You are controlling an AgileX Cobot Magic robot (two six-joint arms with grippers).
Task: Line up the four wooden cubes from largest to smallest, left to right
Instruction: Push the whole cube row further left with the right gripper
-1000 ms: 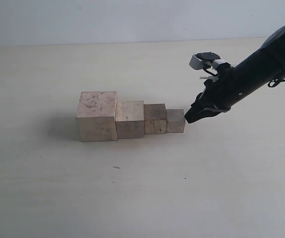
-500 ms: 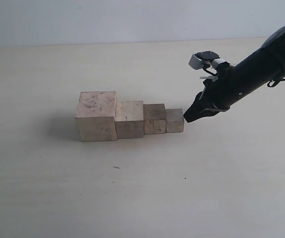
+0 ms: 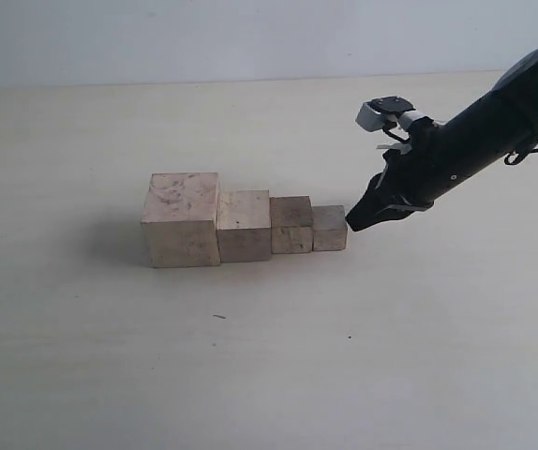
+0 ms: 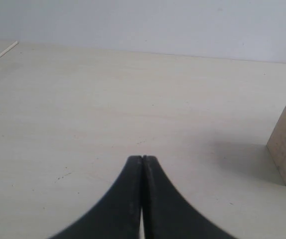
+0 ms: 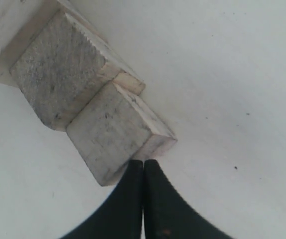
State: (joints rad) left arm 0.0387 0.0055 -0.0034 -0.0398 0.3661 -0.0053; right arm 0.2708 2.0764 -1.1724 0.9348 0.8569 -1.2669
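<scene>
I count four wooden cubes (largest cube (image 3: 181,220), second cube (image 3: 244,226), third cube (image 3: 291,225), smallest cube (image 3: 329,229)), one table (image 3: 250,375), and two pincers of mine, left pincer (image 4: 142,158) and right pincer (image 3: 350,223).

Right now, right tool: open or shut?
Shut. In the right wrist view the right tool shows both black fingers pressed together, no gap, tips against the smallest wooden cube, gripping nothing.

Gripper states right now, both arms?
Left gripper: closed, holding nothing.
Right gripper: closed, holding nothing, tips against the smallest cube.
</scene>
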